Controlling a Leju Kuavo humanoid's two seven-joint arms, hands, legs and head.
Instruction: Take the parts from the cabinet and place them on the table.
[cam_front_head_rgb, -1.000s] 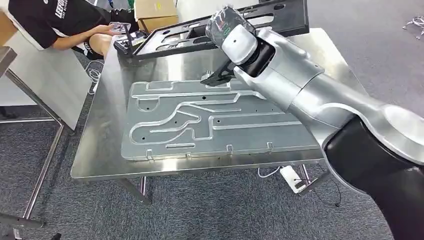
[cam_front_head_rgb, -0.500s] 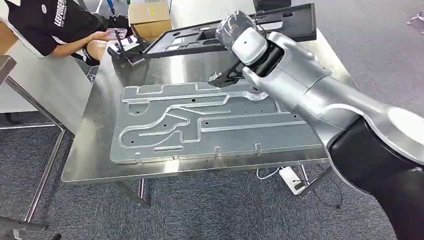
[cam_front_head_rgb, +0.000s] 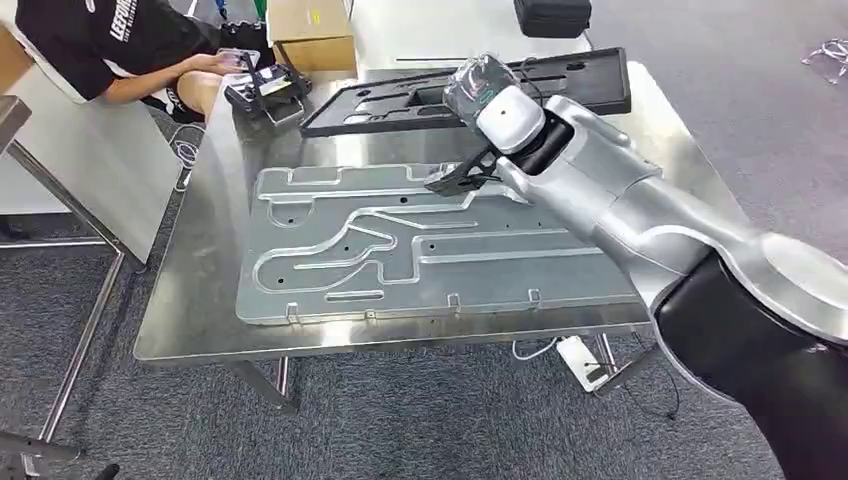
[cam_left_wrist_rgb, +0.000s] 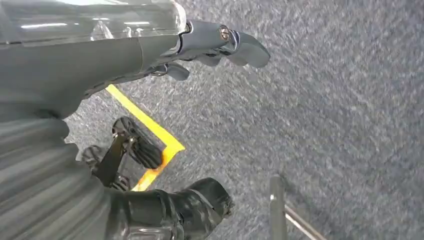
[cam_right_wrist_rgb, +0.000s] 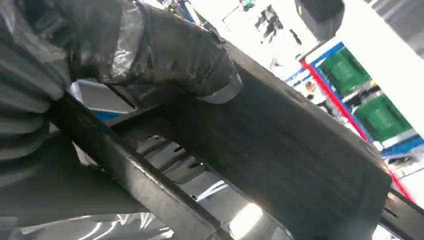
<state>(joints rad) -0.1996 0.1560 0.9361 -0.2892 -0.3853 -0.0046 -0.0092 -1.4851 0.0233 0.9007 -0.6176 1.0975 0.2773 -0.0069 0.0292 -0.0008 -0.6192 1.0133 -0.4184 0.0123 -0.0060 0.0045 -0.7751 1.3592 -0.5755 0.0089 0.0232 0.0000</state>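
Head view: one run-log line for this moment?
right hand: holds black frame part | part: above steel table, behind aluminium plate | left hand: hangs over carpet

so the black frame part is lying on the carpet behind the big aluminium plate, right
Not on the carpet. The head view shows the black frame part held up above the steel table, behind the big aluminium plate, with the right hand over the plate's far edge.
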